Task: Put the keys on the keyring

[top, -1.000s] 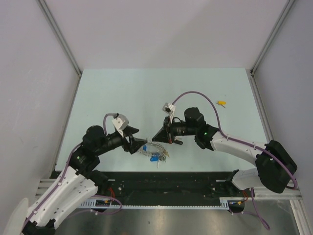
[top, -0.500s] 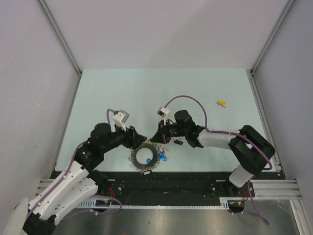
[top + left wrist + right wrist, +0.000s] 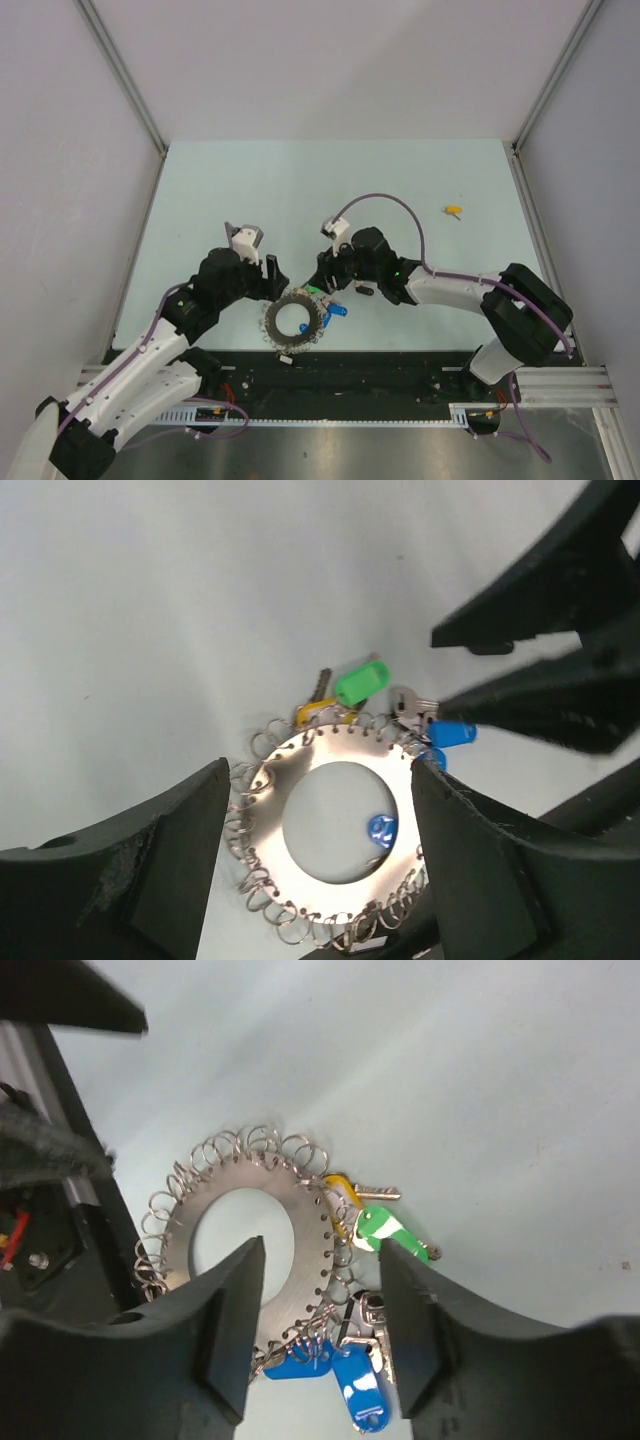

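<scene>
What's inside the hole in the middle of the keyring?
Bare table and a small blue tag at the hole's edge. Anything beneath the keyring disc is covered.

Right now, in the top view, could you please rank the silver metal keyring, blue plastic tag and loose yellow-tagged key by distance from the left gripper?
1. Silver keyring, beside the left gripper.
2. Blue plastic tag, ring's right edge.
3. Yellow-tagged key, far right.
</scene>
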Available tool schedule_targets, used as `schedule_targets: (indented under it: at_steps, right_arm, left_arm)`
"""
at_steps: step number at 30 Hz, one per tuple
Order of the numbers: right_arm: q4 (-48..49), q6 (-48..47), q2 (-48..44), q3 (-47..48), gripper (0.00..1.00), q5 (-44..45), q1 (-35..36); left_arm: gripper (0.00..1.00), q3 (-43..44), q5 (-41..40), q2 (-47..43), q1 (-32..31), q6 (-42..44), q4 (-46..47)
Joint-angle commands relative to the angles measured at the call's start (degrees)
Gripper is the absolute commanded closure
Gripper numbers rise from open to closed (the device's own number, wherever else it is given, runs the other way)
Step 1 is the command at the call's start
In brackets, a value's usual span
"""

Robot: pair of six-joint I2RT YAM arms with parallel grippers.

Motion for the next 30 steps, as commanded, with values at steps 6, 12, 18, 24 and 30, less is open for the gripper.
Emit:
schedule_targets:
  at_steps: [6, 12, 18, 24, 30]
  right_arm:
    - [-12.9, -9.8, 4.0, 3.5, 0.33, 23.5, 13.2]
    - [-16.5, -12.9, 8.6, 6.1, 0.28, 30.3, 16.9]
    - [-17.5, -16.1, 14.1, 9.3, 0.27, 32.4, 14.5]
    - [-16.7, -20.0, 18.1, 13.2, 0.28, 31.0, 5.3]
    - [-17.0, -22.6, 19.3, 18.3, 0.28, 30.1, -1.3]
  left_arm:
    - [0.15, 3.9, -7.7, -3.4, 6.8, 4.5, -4.3]
    - [0.08, 1.9, -9.6, -6.8, 9.7, 7.2, -2.3]
    - [0.02, 0.0, -9.9, -9.5, 10.1, 8.3, 0.3]
    - [0.02, 0.1, -8.6, -9.1, 10.6, 8.8, 1.2]
    - [0.01, 0.2, -7.0, -8.8, 11.5, 8.9, 1.9]
